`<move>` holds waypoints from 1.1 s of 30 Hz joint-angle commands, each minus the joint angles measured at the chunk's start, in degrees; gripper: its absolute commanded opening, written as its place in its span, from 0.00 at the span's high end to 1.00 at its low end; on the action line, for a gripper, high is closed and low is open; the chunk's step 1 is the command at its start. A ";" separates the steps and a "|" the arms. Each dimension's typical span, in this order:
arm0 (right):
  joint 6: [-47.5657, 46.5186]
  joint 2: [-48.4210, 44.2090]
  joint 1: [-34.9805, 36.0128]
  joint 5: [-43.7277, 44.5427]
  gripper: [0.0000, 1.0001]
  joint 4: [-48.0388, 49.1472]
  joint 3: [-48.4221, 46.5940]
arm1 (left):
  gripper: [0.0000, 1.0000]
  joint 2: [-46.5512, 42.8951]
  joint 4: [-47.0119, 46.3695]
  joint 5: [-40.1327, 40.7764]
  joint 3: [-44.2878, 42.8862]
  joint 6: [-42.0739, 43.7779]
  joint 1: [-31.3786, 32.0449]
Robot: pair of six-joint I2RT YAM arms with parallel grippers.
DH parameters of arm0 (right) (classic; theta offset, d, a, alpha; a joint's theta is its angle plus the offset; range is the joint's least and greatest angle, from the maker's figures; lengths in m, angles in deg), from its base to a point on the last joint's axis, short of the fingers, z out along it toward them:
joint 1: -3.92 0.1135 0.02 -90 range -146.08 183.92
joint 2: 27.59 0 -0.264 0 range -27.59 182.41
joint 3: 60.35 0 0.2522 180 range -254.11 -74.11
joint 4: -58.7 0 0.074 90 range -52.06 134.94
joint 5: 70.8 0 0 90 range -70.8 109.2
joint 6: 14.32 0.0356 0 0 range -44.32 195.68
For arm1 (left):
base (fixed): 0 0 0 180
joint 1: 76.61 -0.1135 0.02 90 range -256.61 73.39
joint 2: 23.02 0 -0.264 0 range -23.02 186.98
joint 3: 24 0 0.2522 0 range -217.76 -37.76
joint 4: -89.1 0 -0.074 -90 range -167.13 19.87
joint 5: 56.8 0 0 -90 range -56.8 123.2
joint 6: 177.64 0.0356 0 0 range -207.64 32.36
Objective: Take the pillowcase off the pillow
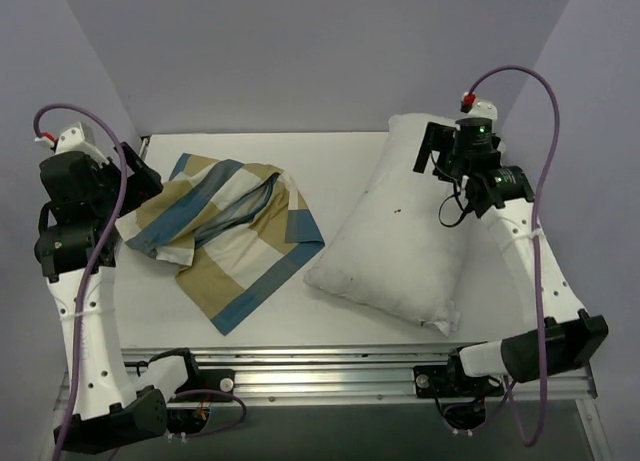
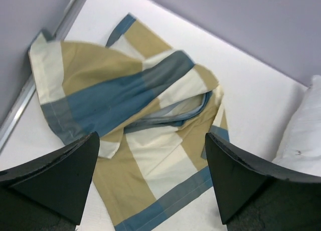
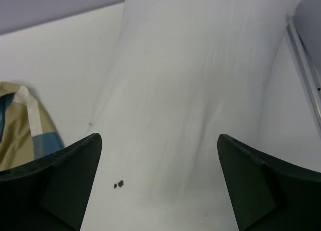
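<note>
The pillowcase [image 1: 225,231], blue, tan and cream blocks, lies crumpled and flat on the left of the table, apart from the pillow. The pillow [image 1: 395,231], bare and white with a dark speck [image 1: 398,212], lies diagonally on the right. My left gripper [image 1: 138,178] is open and empty, raised over the pillowcase's left edge. In the left wrist view the pillowcase [image 2: 115,95] lies below the gripper [image 2: 151,141], with the pillow [image 2: 301,136] at the right edge. My right gripper [image 1: 432,147] is open and empty above the pillow's far end. In the right wrist view the gripper [image 3: 159,138] hovers over the pillow [image 3: 190,90]; the pillowcase [image 3: 20,136] shows at left.
The white table [image 1: 330,161] is closed in by purple walls at the back and both sides. A metal rail [image 1: 330,366] runs along the near edge between the arm bases. The table's left edge strip [image 2: 20,110] lies close beside the pillowcase.
</note>
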 commanded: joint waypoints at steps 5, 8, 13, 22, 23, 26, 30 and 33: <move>-2.24 -16.17 0.27 11.89 0.04 -4.01 -5.88 | 0.06 -5.83 10.12 1.10 -16.66 5.41 3.04; -3.92 -22.85 0.18 16.02 0.01 -4.45 -5.97 | 0.06 -8.47 12.93 2.95 -20.37 6.55 4.27; -8.22 -32.63 0.79 19.27 0.00 -4.19 -5.45 | 0.06 -14.52 16.28 10.41 -28.02 8.66 8.04; -10.25 -48.71 4.31 26.48 0.00 -2.25 0.00 | 0.06 -24.38 17.86 24.57 -23.55 9.19 11.56; -10.42 -49.42 4.57 26.58 0.00 -2.17 0.27 | 0.06 -24.82 17.95 24.84 -23.11 9.01 11.65; -10.86 -52.40 4.84 26.75 0.00 -1.73 1.58 | 0.06 -26.05 18.39 25.46 -21.70 8.75 12.18; -10.60 -54.26 5.36 27.98 0.00 -2.60 2.64 | 0.06 -26.76 18.92 26.25 -21.00 8.57 12.36; -10.25 -54.52 6.15 28.42 0.00 -3.13 2.99 | 0.06 -27.11 18.92 26.69 -20.38 8.57 14.19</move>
